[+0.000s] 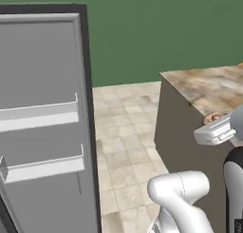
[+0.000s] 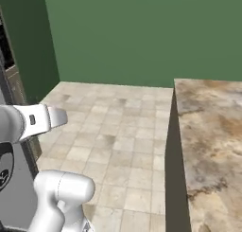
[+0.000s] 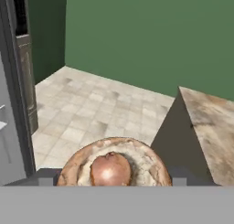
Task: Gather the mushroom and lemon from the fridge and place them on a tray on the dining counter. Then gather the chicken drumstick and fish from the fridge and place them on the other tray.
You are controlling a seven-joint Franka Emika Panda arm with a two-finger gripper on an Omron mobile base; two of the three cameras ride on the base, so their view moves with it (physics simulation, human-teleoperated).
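Closest to the hand camera sat the mushroom [image 3: 113, 166], a wide tan-brown cap turned underside out, pale gills ringing a glossy reddish-brown stem stub. It was held between the gripper [image 3: 110, 178] fingers, clamped wide across the cap. Beyond lay tiled floor [image 3: 91, 113], the stone counter [image 3: 215, 122] at right, the fridge door [image 1: 42, 122] at left.
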